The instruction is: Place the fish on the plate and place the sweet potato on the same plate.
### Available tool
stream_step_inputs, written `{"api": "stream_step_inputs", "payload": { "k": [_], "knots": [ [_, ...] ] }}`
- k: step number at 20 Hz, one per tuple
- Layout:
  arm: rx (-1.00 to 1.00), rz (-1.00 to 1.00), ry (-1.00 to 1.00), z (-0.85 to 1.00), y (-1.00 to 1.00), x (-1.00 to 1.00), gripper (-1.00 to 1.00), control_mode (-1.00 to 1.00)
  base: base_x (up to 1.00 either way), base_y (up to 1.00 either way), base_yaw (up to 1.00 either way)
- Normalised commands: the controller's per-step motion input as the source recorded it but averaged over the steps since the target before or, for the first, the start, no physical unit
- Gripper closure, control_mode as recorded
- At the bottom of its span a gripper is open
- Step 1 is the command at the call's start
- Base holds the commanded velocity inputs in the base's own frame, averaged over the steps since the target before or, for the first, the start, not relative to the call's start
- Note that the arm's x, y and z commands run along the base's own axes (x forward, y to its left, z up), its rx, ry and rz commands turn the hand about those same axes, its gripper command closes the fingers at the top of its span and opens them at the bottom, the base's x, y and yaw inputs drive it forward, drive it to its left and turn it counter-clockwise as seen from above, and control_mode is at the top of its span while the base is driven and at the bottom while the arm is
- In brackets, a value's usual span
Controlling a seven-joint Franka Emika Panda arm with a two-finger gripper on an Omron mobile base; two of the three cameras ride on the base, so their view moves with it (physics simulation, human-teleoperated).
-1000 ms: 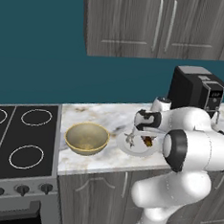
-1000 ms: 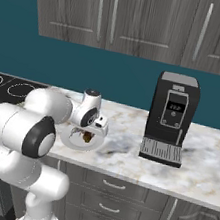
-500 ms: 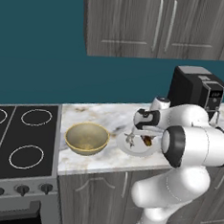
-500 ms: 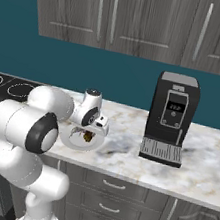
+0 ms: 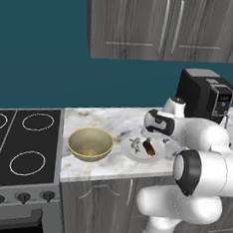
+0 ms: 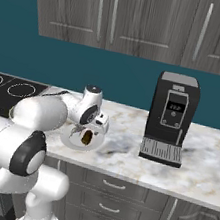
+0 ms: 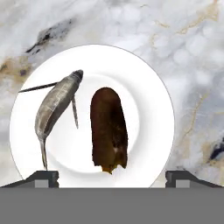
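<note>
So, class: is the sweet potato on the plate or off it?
On it. The sweet potato lies flat inside the plate, beside the fish, not touching it.

The gripper [image 7: 112,177] has been opened wide, and the sweet potato [image 7: 109,129] has been released onto the plate [image 7: 151,100].

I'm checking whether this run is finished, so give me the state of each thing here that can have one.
fish: lying on the plate, beside the sweet potato, apart from it.
sweet potato: lying on the plate, free of the tool.
plate: on the marble counter, holding both foods.
tool: open, above the plate, holding nothing.
tan bowl: upright on the counter, apparently empty.
</note>
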Motion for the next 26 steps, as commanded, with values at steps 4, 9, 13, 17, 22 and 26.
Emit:
{"api": "stream_step_inputs", "payload": {
  "k": [4,9,13,17,22,26],
  "knots": [
    [0.01,0.0,-0.19,0.77,0.1,-1.0,-1.0,-1.0,0.0,0.0,0.0],
    [-0.01,0.0,-0.08,0.94,0.15,-0.88,-1.0,-1.0,0.0,0.0,0.0],
    [-0.07,0.0,-0.01,1.0,0.19,-0.73,-1.0,-1.0,0.0,0.0,0.0],
    [-0.12,0.0,0.0,0.93,0.2,-0.5,-1.0,-1.0,0.0,0.0,0.0],
    [-0.11,-0.01,0.0,0.64,0.02,-0.51,-1.0,-1.0,0.0,0.0,0.0],
    [-0.03,0.0,-0.01,0.49,0.01,-0.69,-1.0,-1.0,0.0,0.0,0.0]
  ]
}}
